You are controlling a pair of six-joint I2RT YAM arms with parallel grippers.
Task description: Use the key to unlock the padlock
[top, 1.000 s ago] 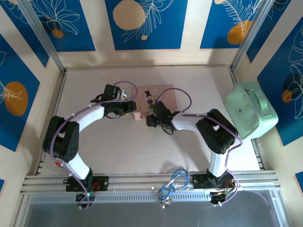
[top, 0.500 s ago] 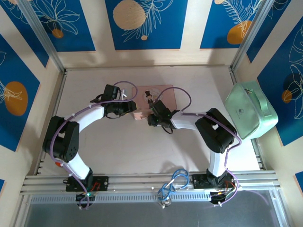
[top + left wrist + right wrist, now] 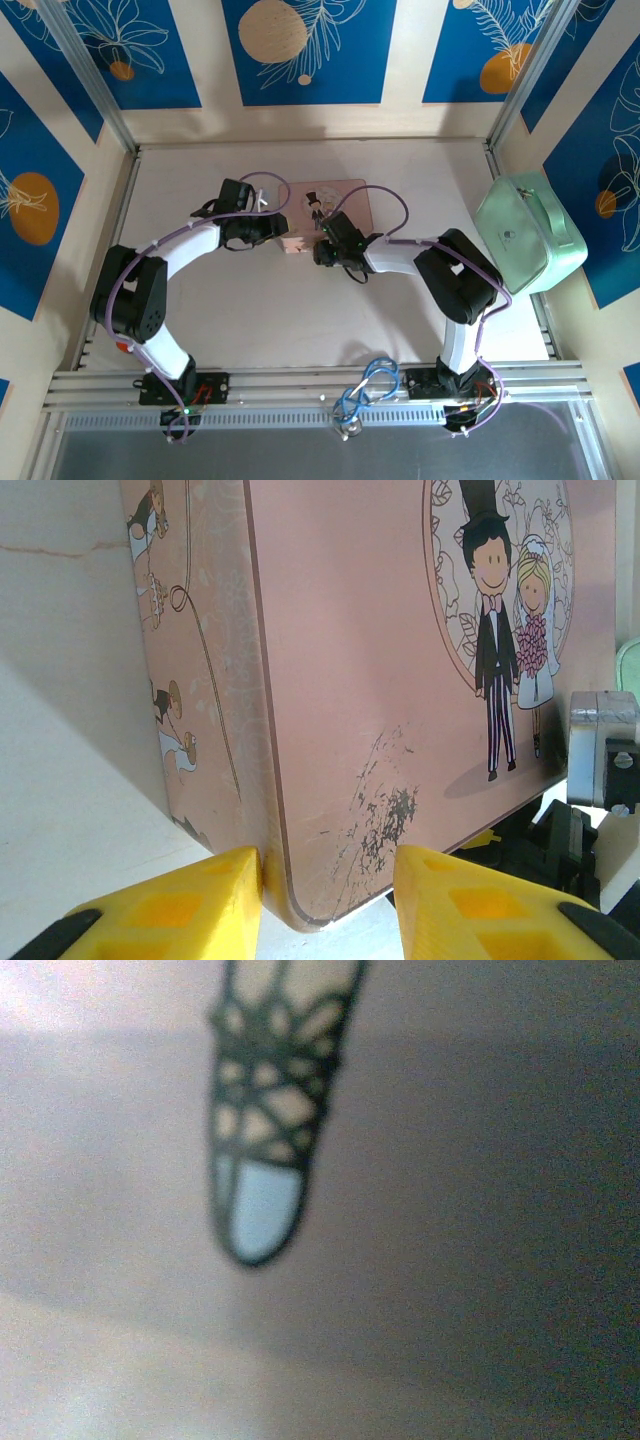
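A pink tin box with a bride-and-groom picture lies flat at the middle of the table. My left gripper is at its near left corner. In the left wrist view its yellow fingers straddle that rounded corner of the pink box, one against the side wall, the other at the near edge. My right gripper presses against the box's near edge, and its jaws are hidden. The right wrist view is a close blur of pinkish surface with a dark lattice shape ending in pale blue. Padlock and key are hidden.
A mint-green case leans at the table's right edge. Blue cable loops hang at the front rail between the arm bases. Walls close off the back and both sides. The right arm's grey hardware sits just past the box's near edge.
The right wrist has shifted slightly along the box's near edge. The left arm and the box have stayed put.
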